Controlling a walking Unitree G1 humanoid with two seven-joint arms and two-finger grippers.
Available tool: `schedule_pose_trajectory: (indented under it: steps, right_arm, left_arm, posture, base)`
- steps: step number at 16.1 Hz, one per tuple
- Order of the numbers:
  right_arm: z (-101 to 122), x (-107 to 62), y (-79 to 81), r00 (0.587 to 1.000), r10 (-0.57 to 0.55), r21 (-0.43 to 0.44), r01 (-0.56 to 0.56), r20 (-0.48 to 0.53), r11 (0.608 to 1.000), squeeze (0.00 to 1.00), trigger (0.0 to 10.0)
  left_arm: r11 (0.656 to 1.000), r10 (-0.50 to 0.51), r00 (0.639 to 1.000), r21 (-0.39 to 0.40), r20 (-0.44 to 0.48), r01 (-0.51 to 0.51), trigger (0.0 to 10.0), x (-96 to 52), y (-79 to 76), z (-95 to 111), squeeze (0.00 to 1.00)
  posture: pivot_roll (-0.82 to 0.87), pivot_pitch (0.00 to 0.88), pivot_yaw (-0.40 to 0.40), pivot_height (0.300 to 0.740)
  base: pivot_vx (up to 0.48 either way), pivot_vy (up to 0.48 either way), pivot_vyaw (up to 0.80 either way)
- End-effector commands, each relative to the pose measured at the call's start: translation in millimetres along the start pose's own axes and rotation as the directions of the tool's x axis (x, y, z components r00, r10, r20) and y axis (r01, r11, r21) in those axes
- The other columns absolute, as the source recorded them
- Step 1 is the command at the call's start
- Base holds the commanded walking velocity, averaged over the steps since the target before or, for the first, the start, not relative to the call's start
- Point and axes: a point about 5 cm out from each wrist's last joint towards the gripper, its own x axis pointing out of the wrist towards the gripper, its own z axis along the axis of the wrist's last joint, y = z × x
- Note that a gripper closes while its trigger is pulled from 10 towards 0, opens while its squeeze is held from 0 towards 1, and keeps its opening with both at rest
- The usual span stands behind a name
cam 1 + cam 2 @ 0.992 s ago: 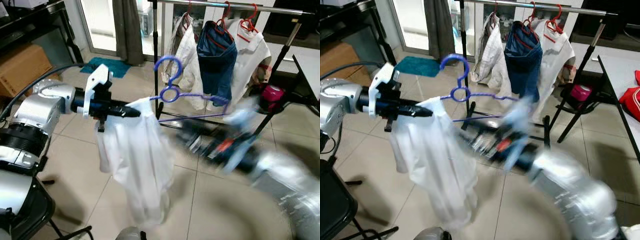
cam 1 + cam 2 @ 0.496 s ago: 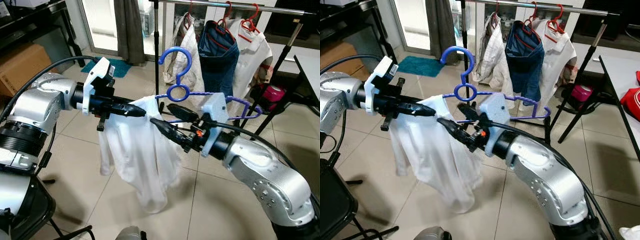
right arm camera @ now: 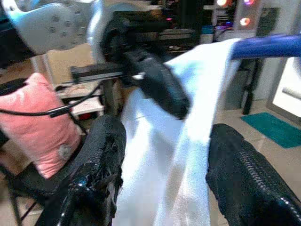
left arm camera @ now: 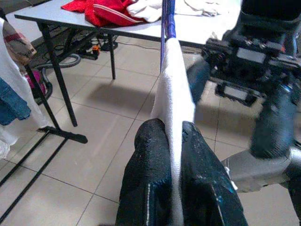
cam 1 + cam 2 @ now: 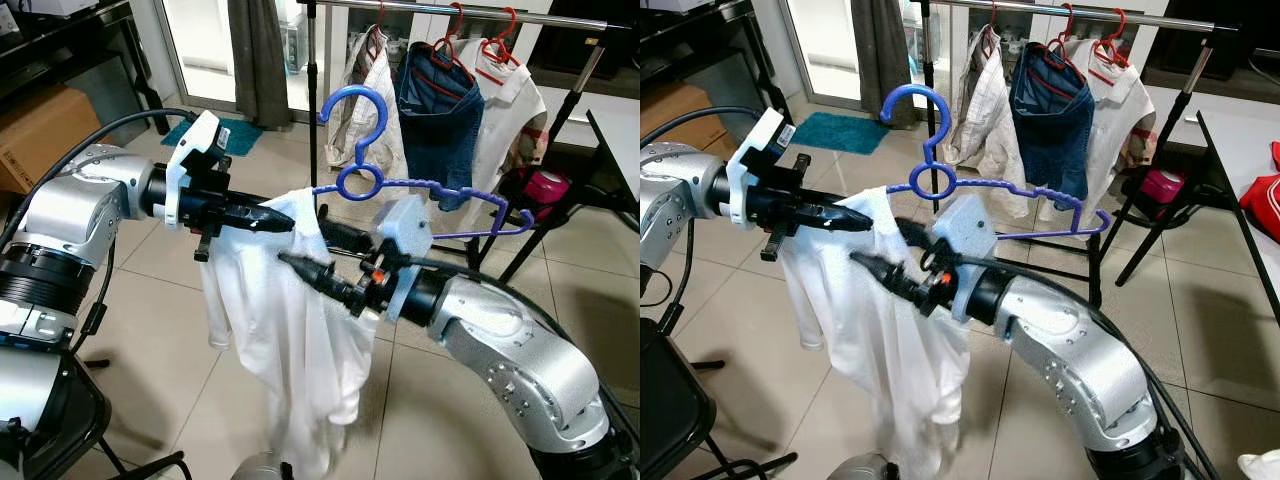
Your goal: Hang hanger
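My left tool (image 5: 282,221): clamped on white cloth garment (image 5: 290,330) draped over blue plastic hanger (image 5: 420,188). My right tool (image 5: 300,250): fingers spread, against garment.

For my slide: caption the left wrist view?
Left pincer shut on white garment draped over blue hanger.

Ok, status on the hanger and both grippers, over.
Left gripper shut on white garment at the blue hanger end. Right gripper open, at the cloth. Not yet on the rail, which holds other clothes.
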Motion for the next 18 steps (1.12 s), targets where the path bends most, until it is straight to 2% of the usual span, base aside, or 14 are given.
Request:
schedule_pose_trajectory:
  steps: [1,4,9,13,17,18]
  right_arm:
    - [6,1.9,3.6,0.999,0.033,-0.025,-0.032,0.025,0.999,0.00,10.0]
    - [3,4.5,8.6,0.996,0.093,-0.023,-0.092,0.018,0.995,0.00,10.0]
    - [-9,11.1,9.5,0.991,0.132,-0.010,-0.132,-0.012,0.991,0.00,10.0]
    - [-26,17.6,-2.4,0.992,0.113,0.003,-0.114,-0.060,0.994,0.00,10.0]
    - [-44,14.2,-9.0,0.981,0.152,0.025,-0.150,-0.117,0.988,0.00,10.0]
    - [-53,11.8,-8.9,0.974,0.170,0.034,-0.167,-0.146,0.985,0.00,7.3]
  left_arm:
    - [1.000,0.004,1.000,0.031,0.020,-0.005,0.0,-2.2,-0.3,8,0.00]
    - [0.999,-0.001,0.999,0.037,0.032,-0.001,0.0,-1.9,0.1,13,0.00]
    - [0.999,-0.018,0.999,0.048,0.047,0.016,0.0,-1.5,-0.9,21,0.00]
    - [0.998,-0.046,0.998,0.053,0.048,0.043,0.0,-3.4,-4.2,27,0.00]
    - [0.998,-0.043,0.998,0.057,0.056,0.040,0.0,-8.2,-4.4,31,0.00]
    - [0.998,-0.039,0.997,0.058,0.062,0.035,0.0,-9.7,-4.2,33,0.00]
  posture:
    - [0.07,0.009,0.053,0.740]
    - [0.08,0.008,0.054,0.740]
    - [0.08,0.007,0.053,0.740]
    - [0.09,0.005,0.052,0.740]
    - [0.10,0.007,0.046,0.740]
    - [0.10,0.007,0.046,0.740]
  base:
    - [0.000,0.000,0.00]
    - [0.000,0.000,0.00]
    - [0.000,0.000,0.00]
    - [0.000,0.000,0.00]
    - [0.000,0.000,0.00]
    - [0.000,0.000,0.00]
